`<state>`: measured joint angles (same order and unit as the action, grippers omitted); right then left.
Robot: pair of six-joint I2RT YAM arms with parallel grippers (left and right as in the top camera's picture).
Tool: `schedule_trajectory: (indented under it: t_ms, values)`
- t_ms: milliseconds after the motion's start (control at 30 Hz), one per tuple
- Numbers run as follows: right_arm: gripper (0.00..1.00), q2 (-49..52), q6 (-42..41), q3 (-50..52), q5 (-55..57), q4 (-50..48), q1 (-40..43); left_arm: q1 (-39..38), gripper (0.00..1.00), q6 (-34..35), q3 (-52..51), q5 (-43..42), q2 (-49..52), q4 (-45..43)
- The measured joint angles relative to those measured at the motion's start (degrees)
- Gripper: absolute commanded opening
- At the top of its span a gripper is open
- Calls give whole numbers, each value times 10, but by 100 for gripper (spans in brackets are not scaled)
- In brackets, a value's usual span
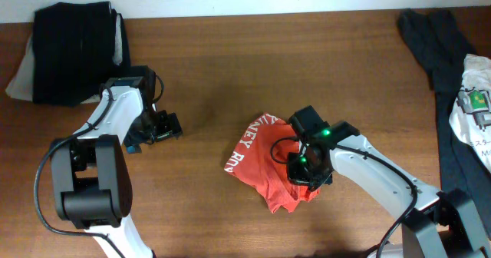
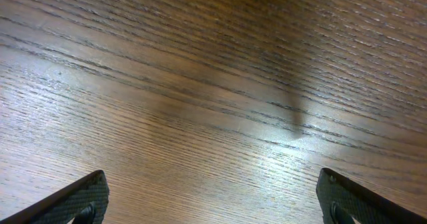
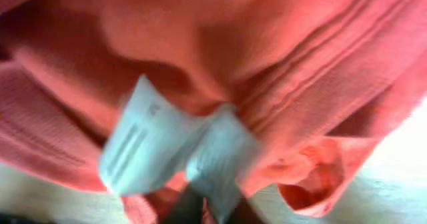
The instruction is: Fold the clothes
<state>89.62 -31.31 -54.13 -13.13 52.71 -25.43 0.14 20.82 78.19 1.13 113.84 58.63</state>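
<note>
While left gripper hovers spread over table, right gripper angled down, clamped on T-shirt.

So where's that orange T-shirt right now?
Overhead view: the T-shirt lies crumpled on the table, just right of centre, partly under the right gripper.

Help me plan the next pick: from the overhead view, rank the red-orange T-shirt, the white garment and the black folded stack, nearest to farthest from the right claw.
1. Red-orange T-shirt: directly under the right claw, near the table's middle.
2. White garment: at the right edge.
3. Black folded stack: top-left corner, clearly farthest.
</note>
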Motion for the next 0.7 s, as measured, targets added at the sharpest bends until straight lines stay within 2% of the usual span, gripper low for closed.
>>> schedule_trajectory:
  t_ms: [300, 467, 700]
  values:
    - [4, 0, 13, -31, 58, 101, 70, 0, 99, 0, 0, 0, 0, 0]
    - [4, 0, 12, -38, 102, 139, 76, 0, 99, 0, 0, 0, 0, 0]
    - [4, 0, -4, -37, 144, 108, 124, 0, 99, 0, 0, 0, 0, 0]
